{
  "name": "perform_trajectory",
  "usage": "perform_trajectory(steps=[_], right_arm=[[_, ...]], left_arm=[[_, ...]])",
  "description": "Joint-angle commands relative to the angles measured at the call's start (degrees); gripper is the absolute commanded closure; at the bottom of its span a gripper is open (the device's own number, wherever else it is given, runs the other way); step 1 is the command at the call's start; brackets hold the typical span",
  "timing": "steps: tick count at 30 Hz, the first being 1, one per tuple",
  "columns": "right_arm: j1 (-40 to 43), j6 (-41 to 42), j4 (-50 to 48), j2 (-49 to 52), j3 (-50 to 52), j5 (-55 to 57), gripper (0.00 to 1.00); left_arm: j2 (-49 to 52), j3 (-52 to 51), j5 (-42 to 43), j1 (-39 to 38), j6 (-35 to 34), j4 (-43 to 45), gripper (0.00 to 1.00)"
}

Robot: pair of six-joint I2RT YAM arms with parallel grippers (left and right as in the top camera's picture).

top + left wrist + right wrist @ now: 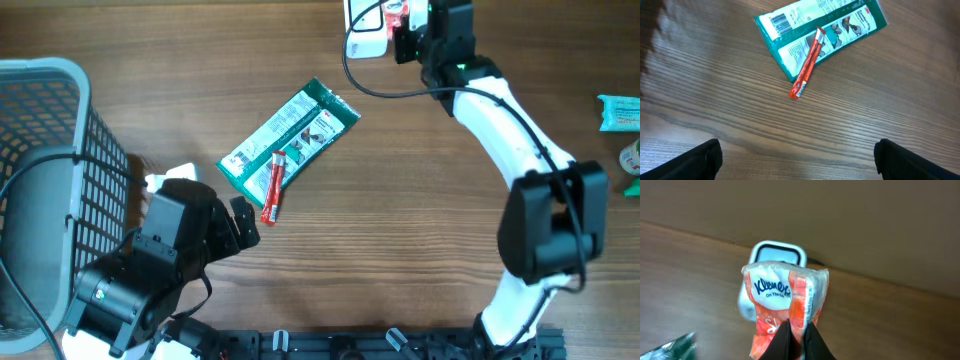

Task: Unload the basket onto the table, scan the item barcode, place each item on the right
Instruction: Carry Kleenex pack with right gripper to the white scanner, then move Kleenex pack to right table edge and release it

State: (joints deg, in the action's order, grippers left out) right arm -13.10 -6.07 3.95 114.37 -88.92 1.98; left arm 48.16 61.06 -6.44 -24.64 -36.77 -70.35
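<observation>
Above table [420, 210]: tissues [775, 287] in right gripper [797, 328]

My right gripper [797, 331] pinches the Kleenex pack [782, 297]. The scanner [776, 256] sits behind it at twelve o'clock, and a green packet [671, 347] at eight.

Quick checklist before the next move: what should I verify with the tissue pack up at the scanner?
1. Right claw shut on the pack: ok, it is pinched at its lower edge.
2. Pack in front of the scanner: ok, it overlaps the window in the wrist view.
3. Barcode facing the window: cannot tell, no barcode shows on the pack.
4. Left claw open and empty, away from the scanner: ok.
5. Packet and the stick lying across it, clear of the right arm: ok.
</observation>
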Motion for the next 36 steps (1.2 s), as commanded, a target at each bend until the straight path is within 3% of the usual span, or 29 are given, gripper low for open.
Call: perform_trajectory(steps=[1, 5, 11, 13, 18, 23, 30, 35, 36], right_arm=[[-0.46, -4.5, -0.07, 10.67, -10.82, 5.9, 0.96], [-0.9, -6.69, 3.28, 21.18, -25.24, 7.21, 0.95], [-3.72, -7.21, 3.08, 22.67, -26.23, 7.54, 0.96], [-4.59, -7.1, 8.83, 22.58, -29.66, 13.84, 0.96], [-2.43, 2.93, 27.06, 15.87, -35.5, 34.97, 0.96], [12.22, 16.98, 42.23, 4.94, -35.47, 35.45, 0.96], [36.09, 18.14, 42.8, 7.32, -27.5, 19.93, 0.96], [43.12, 18.29, 41.05, 11.56, -19.8, 15.54, 0.95], [43.19, 18.4, 40.76, 11.56, -19.76, 15.41, 0.91]], left_arm=[[-0.15, 0.22, -0.94, 0.0, -0.57, 0.0, 0.0], [-0.15, 0.22, -0.94, 0.0, -0.59, 0.0, 0.0], [-0.15, 0.22, -0.94, 0.0, -0.57, 0.0, 0.0], [-0.15, 0.22, -0.94, 0.0, -0.59, 0.0, 0.0], [-0.15, 0.22, -0.94, 0.0, -0.57, 0.0, 0.0], [-0.15, 0.22, -0.94, 0.0, -0.57, 0.0, 0.0], [-0.15, 0.22, -0.94, 0.0, -0.57, 0.0, 0.0], [-0.15, 0.22, -0.94, 0.0, -0.59, 0.0, 0.0], [-0.15, 0.22, -0.94, 0.0, -0.59, 0.0, 0.0]])
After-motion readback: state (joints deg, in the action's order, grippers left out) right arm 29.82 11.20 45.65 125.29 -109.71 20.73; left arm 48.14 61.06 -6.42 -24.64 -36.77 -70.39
